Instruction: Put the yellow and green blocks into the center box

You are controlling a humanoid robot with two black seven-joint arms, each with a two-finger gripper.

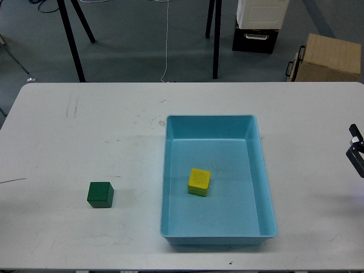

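The white table (85, 131) carried the light-blue tray (267, 193) right of centre. The yellow block (199, 181) lay inside the tray, on its floor. The green block (100, 194) sat on the table, well left of the tray. The right gripper (356, 149) showed only at the right edge, above the table; its finger spread could not be told.

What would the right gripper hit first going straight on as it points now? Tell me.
Hard to say: only a sliver of the right gripper shows at the right edge. If it heads left, the blue tray wall likely comes first, depending on height.
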